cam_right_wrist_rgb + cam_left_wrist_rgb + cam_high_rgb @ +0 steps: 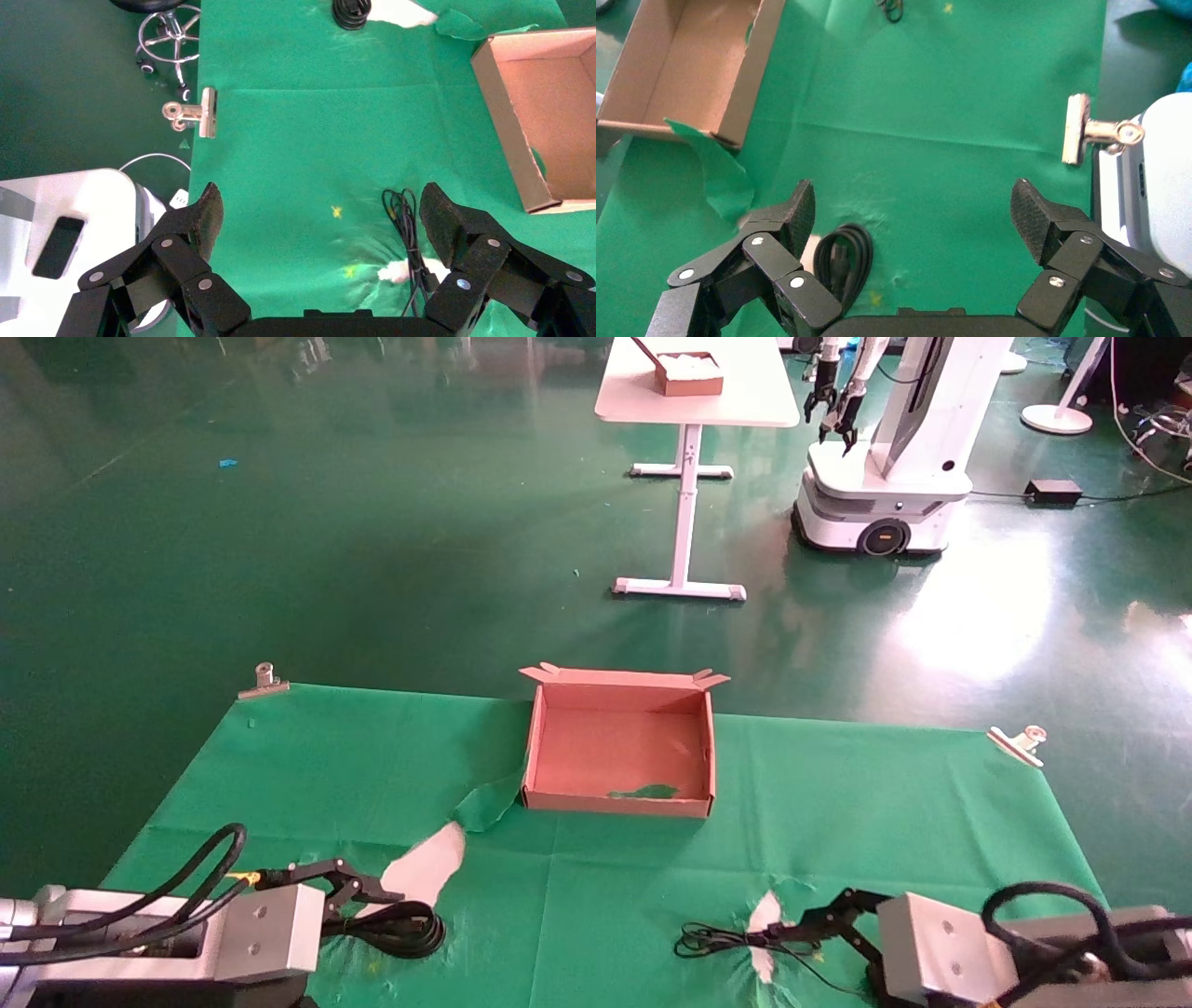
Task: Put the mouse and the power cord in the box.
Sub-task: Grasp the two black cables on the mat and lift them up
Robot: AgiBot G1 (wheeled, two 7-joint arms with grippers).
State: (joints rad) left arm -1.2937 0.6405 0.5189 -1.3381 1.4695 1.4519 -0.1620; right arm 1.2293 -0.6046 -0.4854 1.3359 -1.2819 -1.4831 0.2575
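The brown cardboard box [615,800] lies open and empty at the middle of the green cloth; its walls also show in the wrist views [754,77] [506,133]. The power cord [402,930] is a thick black coil at the near left. My left gripper [368,887] hovers open over it, with the coil [843,258] next to one finger [796,214]. My right gripper [805,924] is open at the near right. The mouse's thin black cable [708,941] [404,217] lies beside one of its fingers [443,217]. The mouse body is hidden.
The cloth is torn near both grippers, showing white patches [426,868] [765,917]. Metal clips [264,682] [1020,742] pin its far corners. On the floor behind stand a white table [694,407] with a small brown box [689,374], and another robot [885,458].
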